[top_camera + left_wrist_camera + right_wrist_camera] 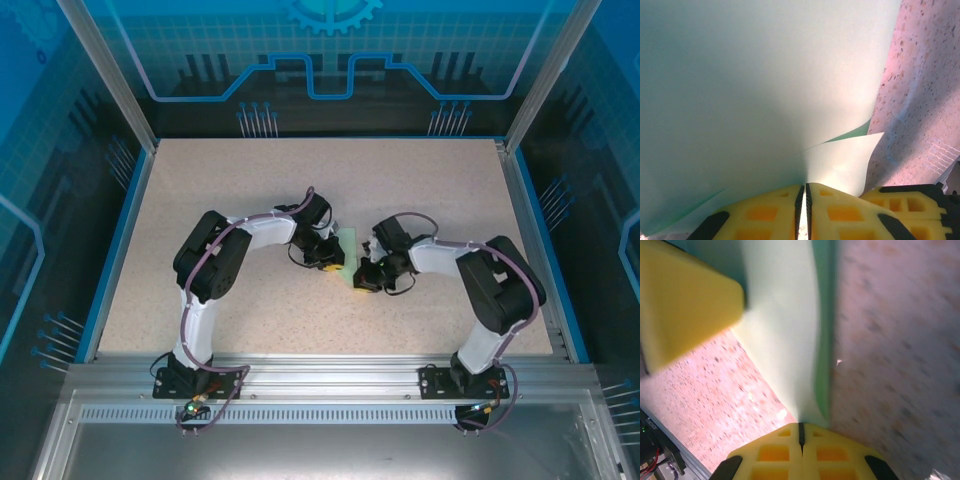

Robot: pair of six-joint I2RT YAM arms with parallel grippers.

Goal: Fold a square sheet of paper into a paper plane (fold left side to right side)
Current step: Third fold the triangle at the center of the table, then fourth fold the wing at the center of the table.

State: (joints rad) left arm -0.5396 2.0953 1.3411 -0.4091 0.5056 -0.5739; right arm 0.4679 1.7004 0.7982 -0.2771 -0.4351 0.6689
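Right, nearest you, your left claw (803,189) is slightly open on the near edge of the square sheet of paper (740,90). It is not yet pinching the paper, and a loose corner lifts at the claw's 2 o'clock. Your right claw (801,429) is closed, nipping a folded edge that runs off towards 12 o'clock. From above, the paper lies at the middle of the desk (430,200), with the left claw at its 8 o'clock and the right at its 5 o'clock. Expect it to be light, limp and quick to tear or crease. Hold it gently by edges and corners, and don't pull the claws apart.
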